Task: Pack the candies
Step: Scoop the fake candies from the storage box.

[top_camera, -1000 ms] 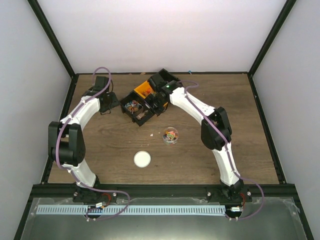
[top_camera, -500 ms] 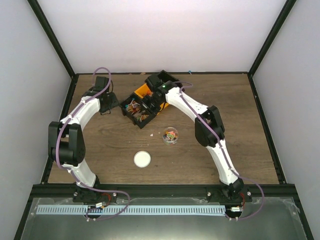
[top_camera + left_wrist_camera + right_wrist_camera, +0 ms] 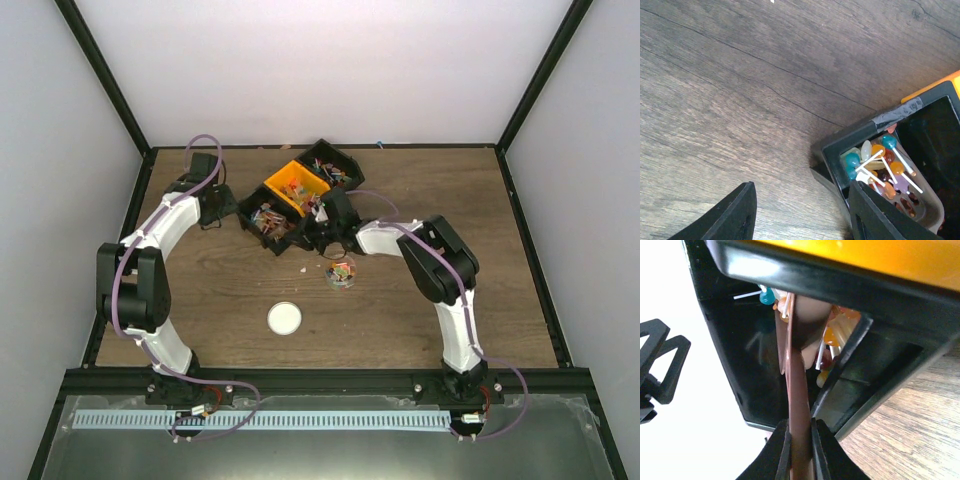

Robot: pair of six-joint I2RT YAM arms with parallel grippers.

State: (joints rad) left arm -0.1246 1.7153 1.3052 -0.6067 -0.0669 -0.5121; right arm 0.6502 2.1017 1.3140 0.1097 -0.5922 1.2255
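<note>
The candies (image 3: pixel 879 161) are small coloured sweets, some on white sticks, heaped in a black bin (image 3: pixel 268 222). My left gripper (image 3: pixel 800 216) is open at that bin's left corner, one finger over the wood and the other against the bin wall; it also shows in the top view (image 3: pixel 232 207). My right gripper (image 3: pixel 800 432) is shut on the handle of a brown scoop (image 3: pixel 801 335), whose head is down among the candies (image 3: pixel 832 335) in the bin. A small round jar (image 3: pixel 342 271) holds several candies.
A yellow bin (image 3: pixel 293 186) and another black bin (image 3: pixel 331 164) with sweets stand behind the first. A white lid (image 3: pixel 284 318) lies in front of the jar. One loose candy (image 3: pixel 305 268) lies on the wood table (image 3: pixel 200 290).
My right arm has swung towards the near side of the bins, and its gripper has gone lower at the first black bin. The yellow bin is now uncovered. The left arm has not moved.
</note>
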